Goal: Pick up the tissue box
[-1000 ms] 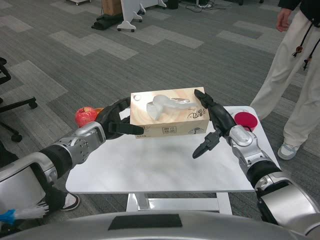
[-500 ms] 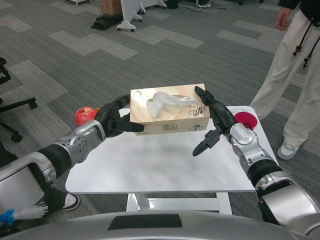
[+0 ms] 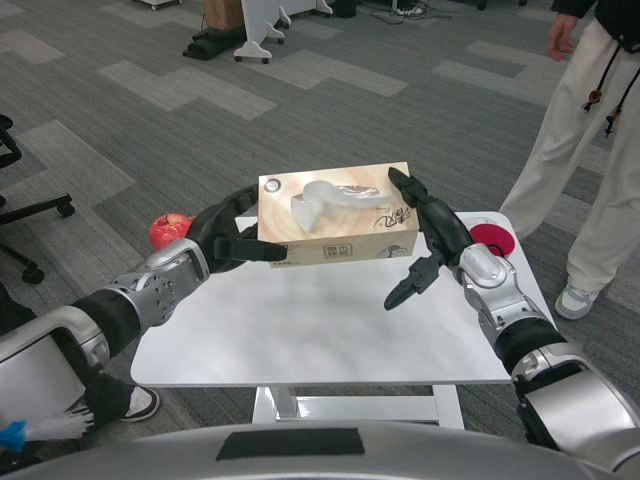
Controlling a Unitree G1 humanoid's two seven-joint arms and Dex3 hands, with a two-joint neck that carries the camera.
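The white tabletop (image 3: 300, 340) lies nearest, and above it the tissue box (image 3: 335, 215) hangs clear of the surface, pressed between the left hand (image 3: 232, 240) on one end and the right hand (image 3: 425, 235) on the other. The lifting step looks almost done; next, both hands should keep an even squeeze so the box stays level. Behind the left hand sits a red apple (image 3: 170, 230), and a person (image 3: 600, 140) stands at the far right.

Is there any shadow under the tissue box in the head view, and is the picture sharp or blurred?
Head view: a soft, faint grey shadow lies on the white table below the tissue box, apart from the box, which fits it being lifted between the left hand and right hand. The picture is mostly sharp; the print on the box is too small to read. No strong glare shows.
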